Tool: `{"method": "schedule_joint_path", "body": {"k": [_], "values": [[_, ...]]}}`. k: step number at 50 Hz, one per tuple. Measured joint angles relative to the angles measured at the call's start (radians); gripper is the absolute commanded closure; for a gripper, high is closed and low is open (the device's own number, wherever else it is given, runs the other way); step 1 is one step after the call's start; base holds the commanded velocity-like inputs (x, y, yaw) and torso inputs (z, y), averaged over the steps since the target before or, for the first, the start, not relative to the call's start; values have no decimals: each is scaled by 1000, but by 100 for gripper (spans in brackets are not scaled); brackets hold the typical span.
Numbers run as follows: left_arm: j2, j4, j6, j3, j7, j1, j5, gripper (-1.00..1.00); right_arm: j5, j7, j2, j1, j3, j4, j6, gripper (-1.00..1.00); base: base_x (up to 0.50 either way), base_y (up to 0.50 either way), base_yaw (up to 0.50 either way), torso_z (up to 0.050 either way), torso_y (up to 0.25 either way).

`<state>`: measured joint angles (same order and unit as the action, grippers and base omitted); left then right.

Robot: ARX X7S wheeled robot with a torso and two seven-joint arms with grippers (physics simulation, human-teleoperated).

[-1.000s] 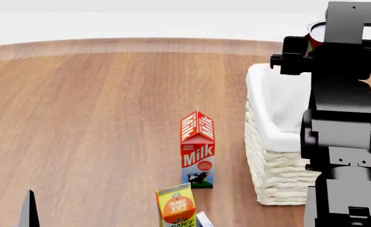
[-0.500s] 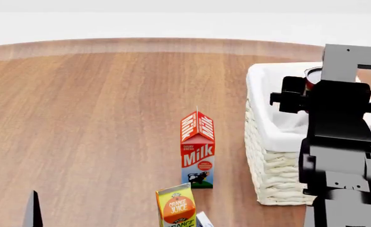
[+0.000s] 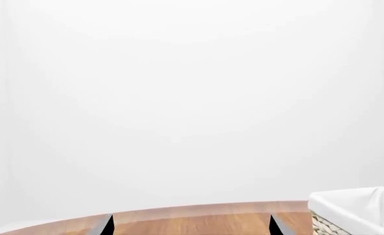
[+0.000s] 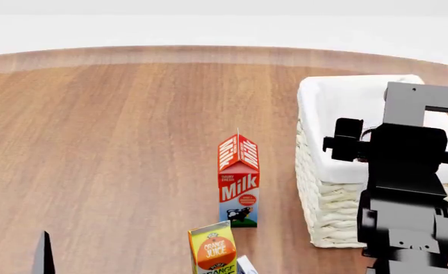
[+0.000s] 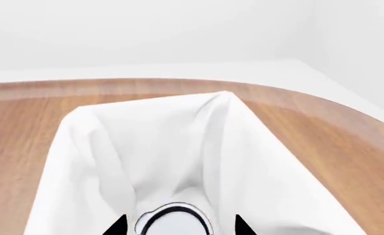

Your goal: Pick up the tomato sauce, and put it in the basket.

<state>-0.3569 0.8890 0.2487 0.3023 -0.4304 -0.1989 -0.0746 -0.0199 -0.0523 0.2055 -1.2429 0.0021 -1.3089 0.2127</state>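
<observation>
Wood tabletop (rounded edge) under white walls — right claw grips tomato sauce inside basket.

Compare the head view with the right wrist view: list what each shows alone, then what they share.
Head view only: the milk carton, the orange juice carton, the basket's wicker wall, and the right arm hiding its tool.
Right wrist view only: the can's silver top between the right tool's fingertips, down in the lining.
Both: the basket and the table.

Right end effector lowered, clamped
</observation>
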Motion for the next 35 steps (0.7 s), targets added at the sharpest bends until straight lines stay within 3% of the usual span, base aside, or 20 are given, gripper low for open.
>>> {"method": "schedule_joint_path", "body": {"k": [16,28,35], "values": [[-5,-4,-3,6,-7,3,-3,-100,11,12,-3,-6,12,0,-22,-100,0,0,0,0,0],[-10,-3,-2,9,-13,4,-5,-100,6,53,-29,-55,25,8,-169,-100,0,0,0,0,0],[-12,-3,-1,10,-16,5,-7,-100,-27,76,-41,43,45,304,-93,-100,0,0,0,0,0]]}}
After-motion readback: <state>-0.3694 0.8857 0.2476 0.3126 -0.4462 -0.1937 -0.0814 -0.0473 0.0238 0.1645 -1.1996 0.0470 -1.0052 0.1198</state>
